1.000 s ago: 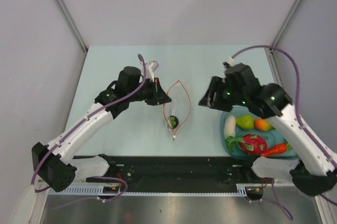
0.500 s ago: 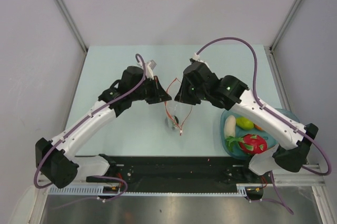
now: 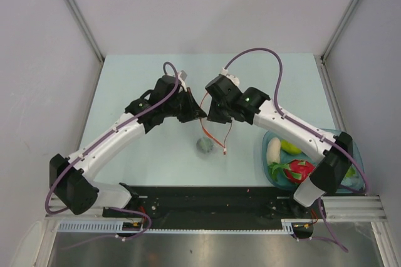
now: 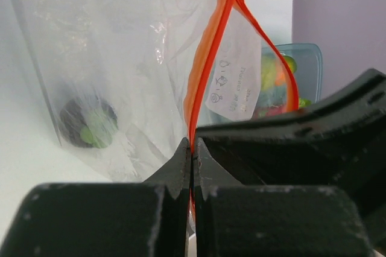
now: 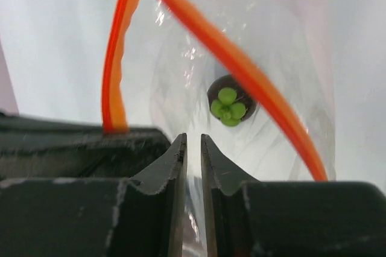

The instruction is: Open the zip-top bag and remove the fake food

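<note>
The zip-top bag [image 3: 213,130] is held up mid-desk [image 3: 138,73], mouth spread. Left gripper [image 4: 192,146] jaws are clamped tight on its orange strip. Right gripper [image 5: 193,140] jaws are nearly closed w/ nothing pinched btwn. A dark-green piece [image 5: 229,104] is seen inside.

Colours: zip-top bag [image 4: 120,58] clear film, zip strip [image 4: 208,58] orange-red, label [image 4: 235,76] white with dark print. Inside, dark piece [image 5: 230,103] with bright green lobes. The bench [image 3: 138,73] is pale mint. The tray [image 3: 265,168] is translucent teal; radish [image 3: 273,149] white; dragon fruit [image 3: 299,170] pink-red, green leaves. Both left gripper [image 4: 192,148] and right gripper [image 5: 193,142] black.
</note>
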